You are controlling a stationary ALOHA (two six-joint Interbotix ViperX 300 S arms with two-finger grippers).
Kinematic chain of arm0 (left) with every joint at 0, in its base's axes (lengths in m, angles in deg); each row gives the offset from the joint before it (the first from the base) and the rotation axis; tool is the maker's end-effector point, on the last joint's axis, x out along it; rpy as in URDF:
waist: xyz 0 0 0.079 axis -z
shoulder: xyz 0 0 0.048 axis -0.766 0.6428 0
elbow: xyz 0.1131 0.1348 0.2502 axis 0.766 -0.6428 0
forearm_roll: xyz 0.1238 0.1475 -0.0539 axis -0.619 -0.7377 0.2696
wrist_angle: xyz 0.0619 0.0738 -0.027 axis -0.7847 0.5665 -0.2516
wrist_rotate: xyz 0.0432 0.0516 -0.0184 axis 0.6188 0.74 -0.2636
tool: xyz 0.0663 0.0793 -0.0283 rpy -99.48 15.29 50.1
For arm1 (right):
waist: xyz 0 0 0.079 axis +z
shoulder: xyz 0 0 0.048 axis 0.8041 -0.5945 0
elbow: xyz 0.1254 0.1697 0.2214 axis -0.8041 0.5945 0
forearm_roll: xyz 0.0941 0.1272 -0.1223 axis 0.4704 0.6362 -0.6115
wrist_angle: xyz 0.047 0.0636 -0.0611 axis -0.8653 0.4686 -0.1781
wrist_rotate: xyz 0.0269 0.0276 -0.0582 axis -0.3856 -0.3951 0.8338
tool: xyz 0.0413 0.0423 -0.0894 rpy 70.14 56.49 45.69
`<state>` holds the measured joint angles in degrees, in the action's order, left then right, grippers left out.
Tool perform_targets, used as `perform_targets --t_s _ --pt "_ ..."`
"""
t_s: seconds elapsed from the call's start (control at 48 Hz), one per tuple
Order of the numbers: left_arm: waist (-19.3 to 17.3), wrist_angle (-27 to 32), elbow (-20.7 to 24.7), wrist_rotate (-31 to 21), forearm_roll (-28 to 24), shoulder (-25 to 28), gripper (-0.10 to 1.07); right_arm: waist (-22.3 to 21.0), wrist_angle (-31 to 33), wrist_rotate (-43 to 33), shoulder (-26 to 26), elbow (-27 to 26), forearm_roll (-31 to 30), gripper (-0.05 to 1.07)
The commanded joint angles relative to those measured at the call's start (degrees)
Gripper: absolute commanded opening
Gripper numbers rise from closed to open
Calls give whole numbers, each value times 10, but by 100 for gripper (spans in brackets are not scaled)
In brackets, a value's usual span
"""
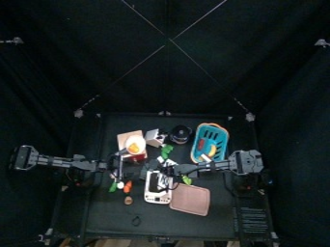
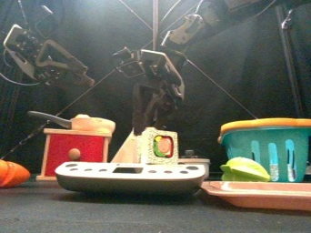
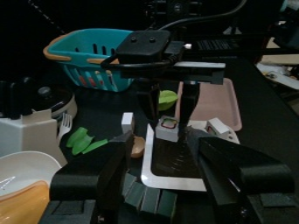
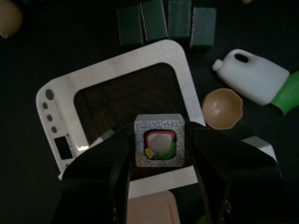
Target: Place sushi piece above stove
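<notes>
The sushi piece (image 4: 162,145), white with a green and pink middle, sits between the jaws of my right gripper (image 4: 162,150), which is shut on it. It hangs at or just above the top of the stove (image 4: 103,98), a white rounded slab with a dark top. In the front view the sushi piece (image 2: 159,147) stands upright on the stove's (image 2: 131,178) right half, under my right gripper (image 2: 153,127). From above, the right gripper (image 1: 165,178) is over the stove (image 1: 157,191). My left gripper (image 3: 163,185) is open and empty, a little left of the stove (image 3: 176,168).
A teal basket (image 1: 210,142) with an orange rim stands at the back right. A salmon-pink tray (image 1: 194,200) lies right of the stove. A red wooden box (image 2: 75,151) stands to the left. A white and green bottle (image 4: 251,74) and a beige bowl (image 4: 222,106) lie close by.
</notes>
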<state>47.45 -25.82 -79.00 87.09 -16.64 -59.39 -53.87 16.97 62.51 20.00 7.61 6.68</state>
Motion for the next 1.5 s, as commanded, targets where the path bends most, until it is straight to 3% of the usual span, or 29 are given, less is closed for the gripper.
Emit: perform_targets --t_s 0.0,0.479,0.958,1.333,1.479 --pt "-1 -3 7 0 1 -1 88 -5 -5 1 40 4 -4 69" --pt "-1 -3 5 0 8 -1 88 -96 -6 1 100 111 -3 69" --pt "-1 -3 5 0 10 0 88 -107 -1 2 136 173 -26 70" --pt "-1 -2 5 0 9 0 88 -105 1 2 130 179 -39 70" --pt "-1 -3 5 0 9 0 88 -105 -5 0 130 178 -43 77"
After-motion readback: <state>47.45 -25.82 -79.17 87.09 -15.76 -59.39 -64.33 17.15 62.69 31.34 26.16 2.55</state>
